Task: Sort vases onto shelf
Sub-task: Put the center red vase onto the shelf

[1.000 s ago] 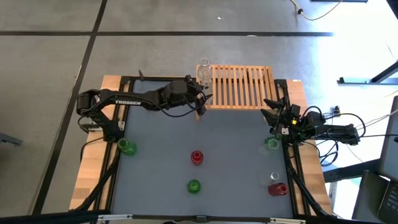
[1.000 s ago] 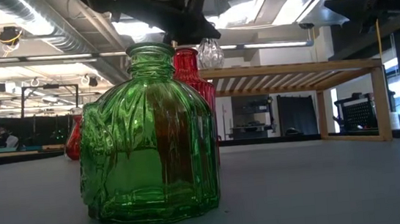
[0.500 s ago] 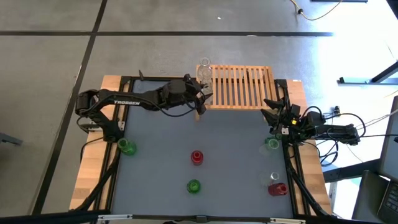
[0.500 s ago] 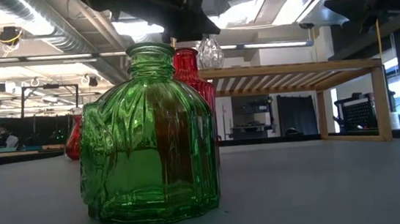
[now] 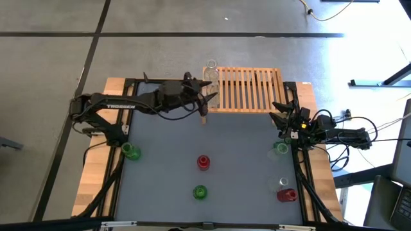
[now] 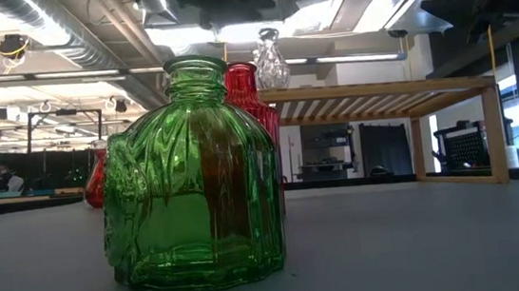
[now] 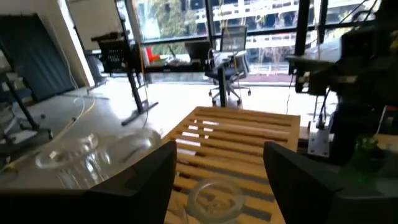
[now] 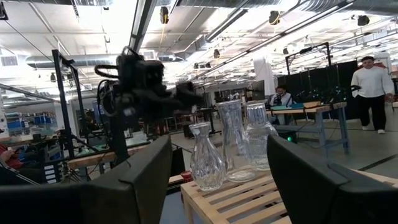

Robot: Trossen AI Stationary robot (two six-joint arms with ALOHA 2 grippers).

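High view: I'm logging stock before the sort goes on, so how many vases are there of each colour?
Green vases: 3
Red vases: 3
Clear vases: 4, three on the shelf and one off it
Total: 10

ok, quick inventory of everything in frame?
shelf: one, light wood, table's far edge
clear vases: three, on the shelf's left end
fourth clear vase: on the table, near right
green vases: three, on the table: left, near middle, right
red vases: three, table centre, near right and far left
table: one, grey top
people: two, in the room beyond
left gripper: open, by the shelf's left end
right gripper: open, waiting at the table's right edge
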